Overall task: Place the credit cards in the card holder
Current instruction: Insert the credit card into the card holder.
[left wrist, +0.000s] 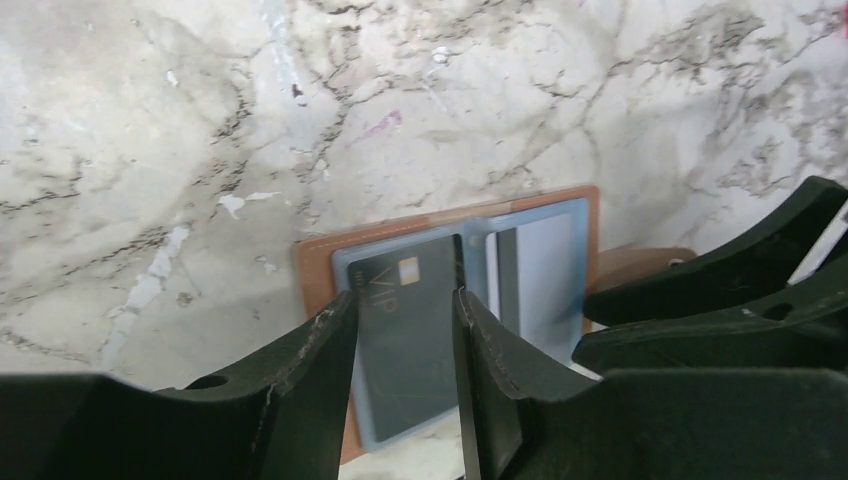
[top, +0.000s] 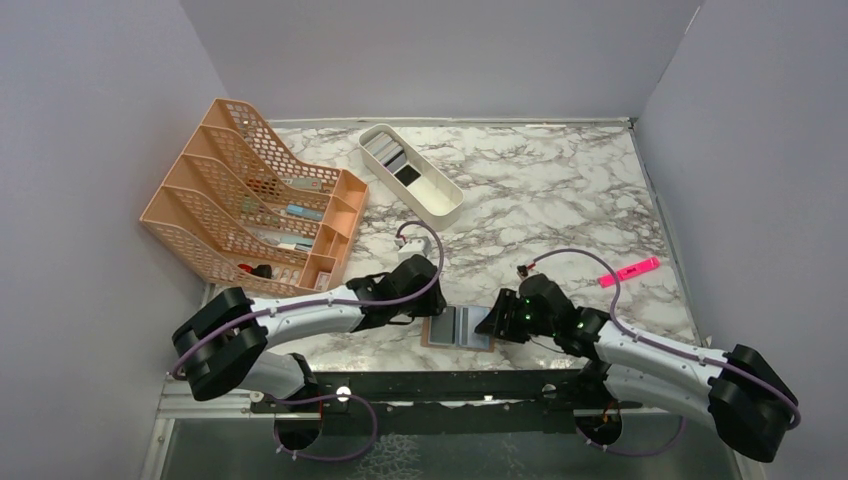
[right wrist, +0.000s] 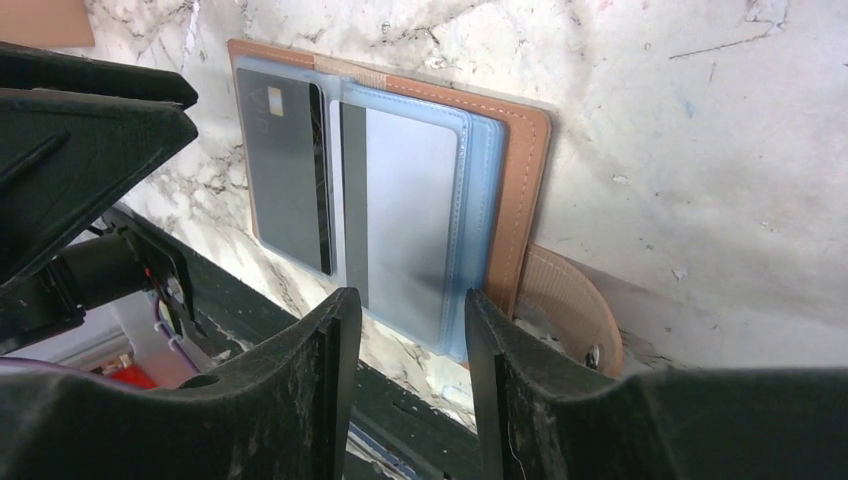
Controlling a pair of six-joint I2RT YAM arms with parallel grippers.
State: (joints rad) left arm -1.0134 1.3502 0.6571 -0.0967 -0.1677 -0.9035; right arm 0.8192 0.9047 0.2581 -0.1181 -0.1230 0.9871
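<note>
Lying open at the worktop's [top: 540, 190] near edge, the card holder [top: 459, 327] sleeves a dark card [right wrist: 285, 170] and a silvery card [right wrist: 405, 210]. The left hand [left wrist: 405, 300] and right hand [right wrist: 407, 297] hover released and empty; further cards [top: 385, 152] apparently wait in the white tray [top: 440, 200].

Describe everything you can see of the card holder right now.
The card holder lies opened flat on the marble table at its near edge. Tan leather-look cover with stitched border; clear bluish sleeves inside. One sleeve shows a dark VIP card, the other a silvery card with a dark stripe. Its snap strap sticks out sideways. Nothing visibly clamps it.
</note>
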